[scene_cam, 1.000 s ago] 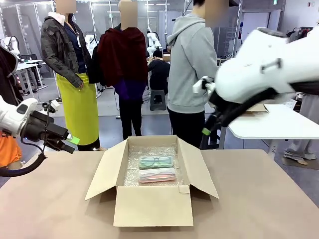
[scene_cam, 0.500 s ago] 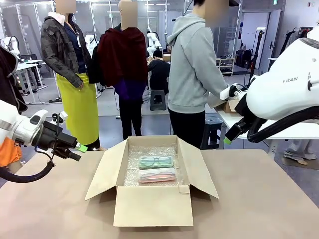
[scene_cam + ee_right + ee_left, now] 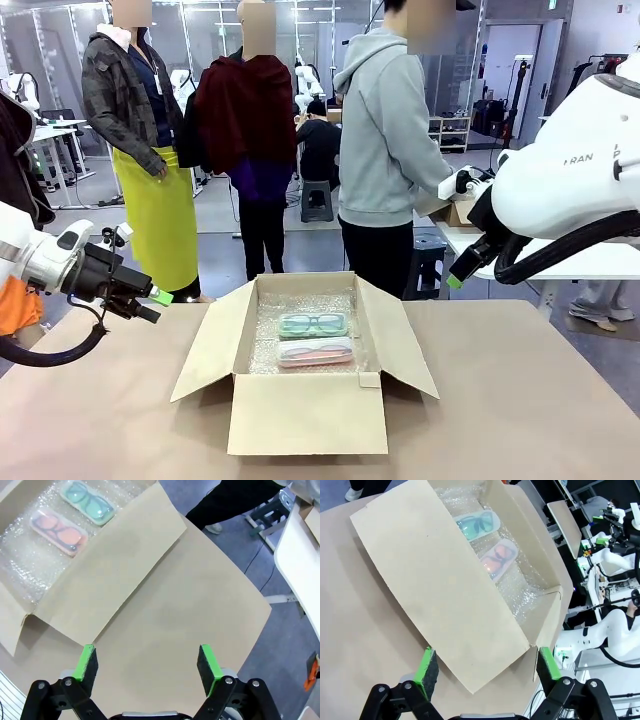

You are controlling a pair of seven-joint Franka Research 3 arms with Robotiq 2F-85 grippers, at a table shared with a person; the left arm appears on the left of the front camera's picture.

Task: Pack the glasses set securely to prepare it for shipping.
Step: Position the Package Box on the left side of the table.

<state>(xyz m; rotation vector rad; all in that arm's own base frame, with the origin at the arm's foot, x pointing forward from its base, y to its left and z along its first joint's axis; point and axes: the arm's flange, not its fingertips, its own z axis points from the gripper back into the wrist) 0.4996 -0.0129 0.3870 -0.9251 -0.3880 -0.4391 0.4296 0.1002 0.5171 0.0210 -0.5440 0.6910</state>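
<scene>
Centrally, a box [image 3: 305, 412] of plain brown corrugated cardboard sits on the table [image 3: 90, 420]. The table surface is tan, matte and smooth. The box is rectangular and open at the top, its left and right flaps splayed outward and downward, edges straight and crisp.

Contents: clear bubble wrap [image 3: 262, 350] lines the floor of the box, crinkled and glinting. Two cases lie flat on it.
- Mint case [image 3: 313, 324]: translucent, flat, oblong with rounded ends. Dark-framed spectacles show through the lid. It lies toward the far wall.
- Pink case [image 3: 315, 351]: same shape and finish, coral tint, spectacles visible inside. It lies toward the near wall.
- Both run lengthwise across the box, parallel and just beside each other. The wrist views show a thin strip of wrap between them.

Left gripper [image 3: 486, 664]: jaws spread wide, green pads apart, nothing between them. It hovers over the left part of the table, clear of the box, and looks down on the left flap.

Right gripper [image 3: 146, 661]: jaws likewise released and empty. It is raised off to the right, well apart from the box, with the right flap and bare table below it.

A person [image 3: 385, 140] in a grey hoodie stands at the far side, turned toward a white side table.
</scene>
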